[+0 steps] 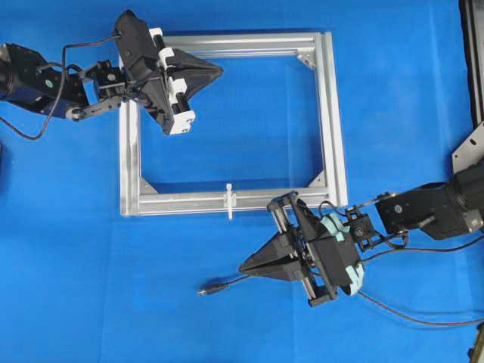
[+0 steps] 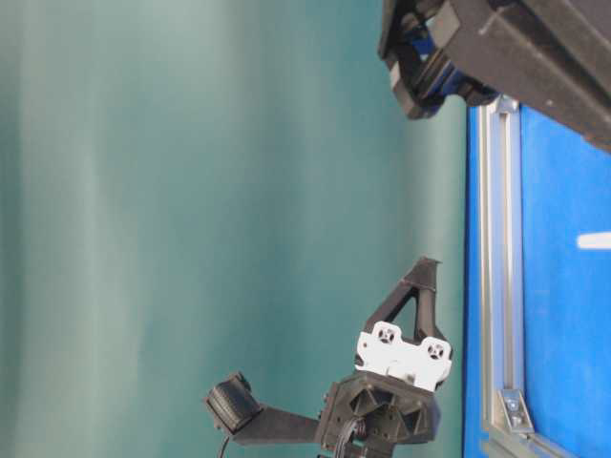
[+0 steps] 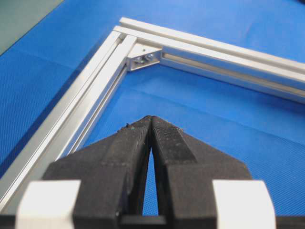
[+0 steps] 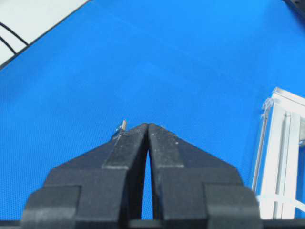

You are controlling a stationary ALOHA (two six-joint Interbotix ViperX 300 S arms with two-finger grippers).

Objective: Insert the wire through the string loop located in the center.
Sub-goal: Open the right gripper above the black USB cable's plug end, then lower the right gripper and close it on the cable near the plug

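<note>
The wire lies on the blue mat, and its dark plug tip point(image 1: 203, 290) points left, in front of the silver frame point(image 1: 327, 113). From the plug the wire runs right, under my right gripper point(image 1: 242, 267). That gripper is shut well above the mat, with only blue showing in the slit between its fingers. In the right wrist view the plug tip point(image 4: 122, 126) peeks out just left of the right gripper point(image 4: 148, 125). The string loop point(image 1: 229, 200), a small white tie, sits on the middle of the frame's near bar. My left gripper point(image 1: 219, 72) is shut and empty over the frame's far left corner.
The frame's far corner bracket point(image 3: 143, 57) lies ahead of the left gripper point(image 3: 151, 118). In the right wrist view, the frame bar point(image 4: 281, 143) stands at the right. A loose stretch of wire point(image 1: 416, 321) trails off to the right edge. A metal bracket point(image 1: 469, 151) sits at the far right.
</note>
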